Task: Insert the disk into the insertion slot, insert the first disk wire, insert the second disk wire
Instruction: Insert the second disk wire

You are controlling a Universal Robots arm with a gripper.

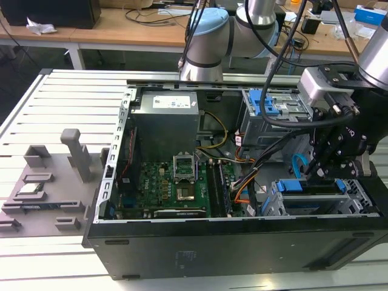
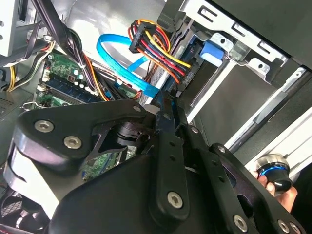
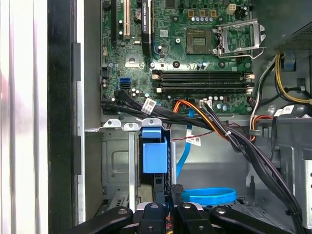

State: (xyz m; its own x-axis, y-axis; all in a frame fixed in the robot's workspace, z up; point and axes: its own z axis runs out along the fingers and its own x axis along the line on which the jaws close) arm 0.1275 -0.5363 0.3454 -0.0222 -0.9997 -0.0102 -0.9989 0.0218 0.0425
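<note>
Hanging over a perforated silver metal slot [image 1: 364, 200] at the exterior view's right, the black gripper [image 2: 170, 105] has its nearly closed fingers [image 3: 176, 192] at the end of a flat blue cable. A blue-framed disk [image 1: 309, 187] sits in the slot, its label hidden.

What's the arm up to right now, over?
Gripper down at the slot. Disk seated inside. Bundled wires crowd the connector end.
</note>
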